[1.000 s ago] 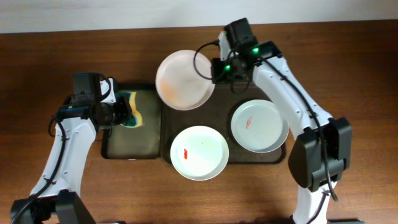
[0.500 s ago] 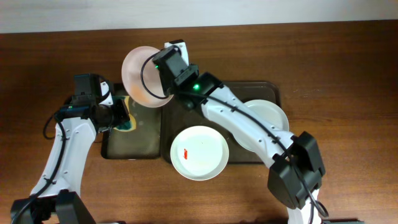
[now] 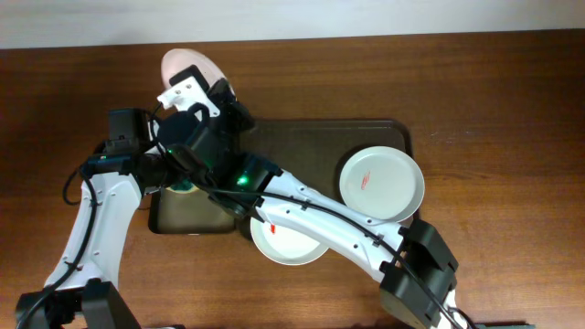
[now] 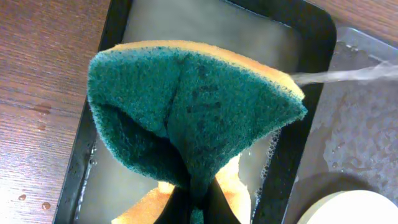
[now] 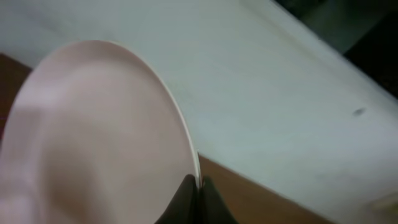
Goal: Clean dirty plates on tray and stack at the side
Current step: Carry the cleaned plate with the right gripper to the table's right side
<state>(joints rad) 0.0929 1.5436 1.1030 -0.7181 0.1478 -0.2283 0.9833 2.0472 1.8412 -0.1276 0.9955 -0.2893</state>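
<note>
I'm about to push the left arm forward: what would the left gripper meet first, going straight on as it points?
Probably the wet floor of the narrow tray, met sponge first: the left gripper, shut on the sponge, points down into it. Depth is hard to judge.

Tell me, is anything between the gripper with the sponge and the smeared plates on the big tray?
Yes. The right arm, its right gripper holding a third plate, stretches across the tray, over the near plate; the far plate lies beyond it from the left gripper and sponge.
</note>
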